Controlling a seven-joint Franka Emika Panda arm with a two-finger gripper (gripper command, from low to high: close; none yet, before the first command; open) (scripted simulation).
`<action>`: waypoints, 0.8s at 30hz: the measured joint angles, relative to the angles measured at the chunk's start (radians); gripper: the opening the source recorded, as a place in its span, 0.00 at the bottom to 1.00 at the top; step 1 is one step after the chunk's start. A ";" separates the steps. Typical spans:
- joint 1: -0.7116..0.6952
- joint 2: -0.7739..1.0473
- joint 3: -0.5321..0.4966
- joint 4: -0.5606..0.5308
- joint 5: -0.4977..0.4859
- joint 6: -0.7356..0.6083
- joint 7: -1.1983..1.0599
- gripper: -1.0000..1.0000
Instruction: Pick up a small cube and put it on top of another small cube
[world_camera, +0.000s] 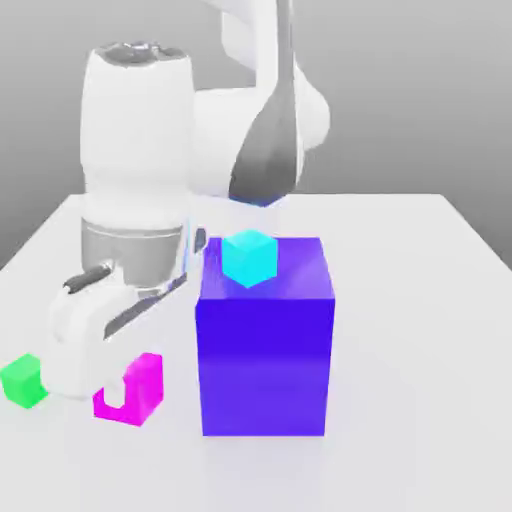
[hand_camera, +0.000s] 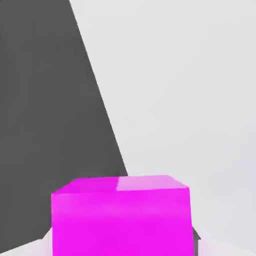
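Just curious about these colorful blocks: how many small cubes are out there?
3. A magenta cube at the tool, a green cube beside it, a cyan cube atop the big blue block. More could hide behind the arm.

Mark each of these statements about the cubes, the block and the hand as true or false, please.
1. The cyan cube rests on top of the big blue-purple block. True.
2. The magenta cube is stacked on the green cube. False: the two are apart on the table, the green one nearer the exterior view's left.
3. The hand is shut on the magenta cube. True.
4. The green cube is bigger than the blue-purple block. False: it is far smaller.
5. The magenta cube lies to the exterior view's right of the blue-purple block. False: it is on the block's left.
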 joint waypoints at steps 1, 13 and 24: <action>-0.013 -0.013 -0.008 -0.005 -0.004 -0.003 -0.036 0.00; -0.164 -0.078 -0.123 -0.065 0.023 -0.011 -0.524 0.00; -0.284 0.008 -0.227 -0.131 0.146 0.011 -1.045 0.00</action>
